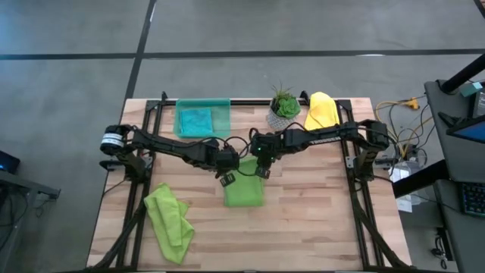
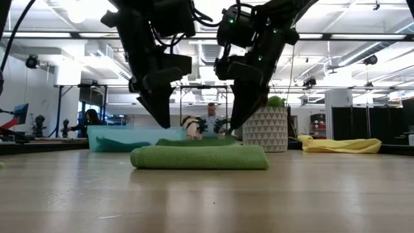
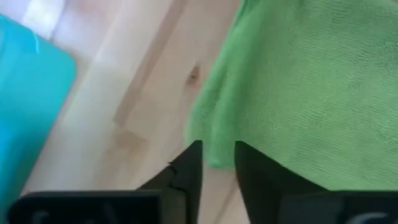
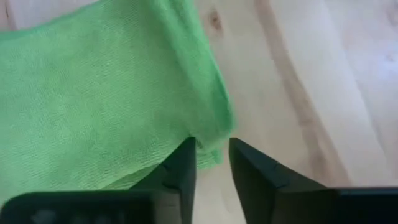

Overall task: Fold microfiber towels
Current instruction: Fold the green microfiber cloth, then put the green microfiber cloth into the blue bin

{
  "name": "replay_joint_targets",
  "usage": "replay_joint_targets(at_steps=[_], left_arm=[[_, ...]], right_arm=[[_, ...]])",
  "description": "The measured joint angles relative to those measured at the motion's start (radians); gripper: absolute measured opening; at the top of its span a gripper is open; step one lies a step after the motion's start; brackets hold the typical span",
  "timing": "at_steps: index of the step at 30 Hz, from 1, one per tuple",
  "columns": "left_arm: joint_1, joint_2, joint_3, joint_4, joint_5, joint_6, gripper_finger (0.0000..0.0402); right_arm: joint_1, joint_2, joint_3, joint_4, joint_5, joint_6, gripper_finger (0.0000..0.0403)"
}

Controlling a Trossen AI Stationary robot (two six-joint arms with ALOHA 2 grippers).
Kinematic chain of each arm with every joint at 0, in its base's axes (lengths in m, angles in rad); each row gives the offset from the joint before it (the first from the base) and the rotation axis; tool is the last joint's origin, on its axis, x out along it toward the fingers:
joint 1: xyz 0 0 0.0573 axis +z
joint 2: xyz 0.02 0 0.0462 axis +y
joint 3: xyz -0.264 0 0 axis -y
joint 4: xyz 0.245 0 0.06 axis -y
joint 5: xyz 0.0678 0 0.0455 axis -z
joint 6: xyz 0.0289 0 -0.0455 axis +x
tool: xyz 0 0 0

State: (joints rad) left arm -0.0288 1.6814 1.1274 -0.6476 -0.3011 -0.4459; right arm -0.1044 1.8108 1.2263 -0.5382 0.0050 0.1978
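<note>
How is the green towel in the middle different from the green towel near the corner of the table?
The middle green towel lies folded into a neat flat rectangle; the corner green towel is a rumpled, uneven heap. The middle one sits right under the left gripper and right gripper, whose fingers are slightly apart at its far edge; the corner one lies alone, away from both. Both are lime green cloths on the wooden table.

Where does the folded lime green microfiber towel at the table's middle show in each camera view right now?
High view: folded lime green towel at table centre, below both grippers.
Low view: flat green slab in front of the white patterned plant pot.
Left wrist view: fills the upper right.
Right wrist view: fills the upper left.
Shared landmark: the towel's own corners by the fingertips.
</note>
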Motion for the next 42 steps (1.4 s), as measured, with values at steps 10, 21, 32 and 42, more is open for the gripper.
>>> replay_joint_targets(at_steps=[10, 21, 32, 42], left_arm=[[0.027, -0.089, -0.042, 0.026, 0.091, 0.040, 0.0154], [-0.065, -0.107, -0.268, 0.432, 0.375, -0.236, 0.0110], [-0.261, -0.112, -0.288, 0.461, 0.376, -0.387, 0.0065], [-0.430, -0.145, -0.311, 0.489, 0.214, -0.534, 0.0036]], right_arm=[[0.054, -0.109, -0.087, 0.071, -0.099, 0.018, 0.0133], [0.212, -0.101, -0.278, 0.438, -0.142, 0.170, 0.0104], [0.390, -0.061, -0.297, 0.538, -0.093, -0.075, 0.0148], [0.400, 0.044, -0.230, 0.540, 0.007, -0.087, 0.0268]])
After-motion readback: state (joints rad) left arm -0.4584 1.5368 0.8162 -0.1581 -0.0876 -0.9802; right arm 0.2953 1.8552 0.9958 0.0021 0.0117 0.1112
